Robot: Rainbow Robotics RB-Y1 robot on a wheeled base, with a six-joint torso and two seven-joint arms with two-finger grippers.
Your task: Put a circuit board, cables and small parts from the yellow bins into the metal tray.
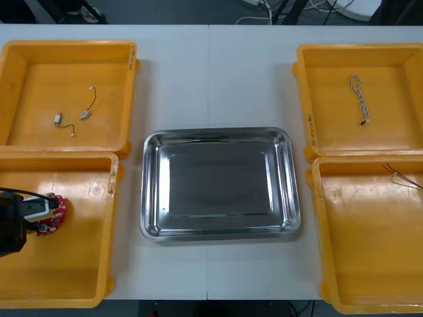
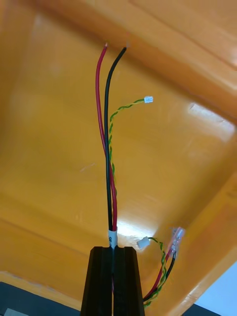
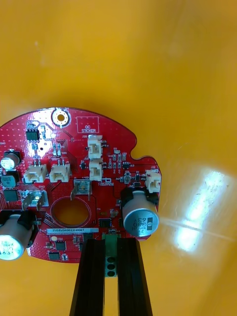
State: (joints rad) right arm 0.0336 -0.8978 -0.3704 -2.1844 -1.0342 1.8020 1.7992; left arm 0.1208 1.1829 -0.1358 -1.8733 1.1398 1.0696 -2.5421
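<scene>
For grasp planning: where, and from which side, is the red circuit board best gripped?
By the green block at the rim of the circuit board, from that edge, where the left gripper is shut on it in the near left bin: the block is narrow and flat-sided, while capacitors crowd the face.

Behind left jaws: part of circuit board [image 1: 58,209]; cables [image 1: 402,176] cut by edge.

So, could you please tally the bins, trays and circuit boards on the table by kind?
Yellow bins: 4
Metal tray: 1
Red circuit board: 1, gripped by the left hand in the near left bin
Total: 6
</scene>
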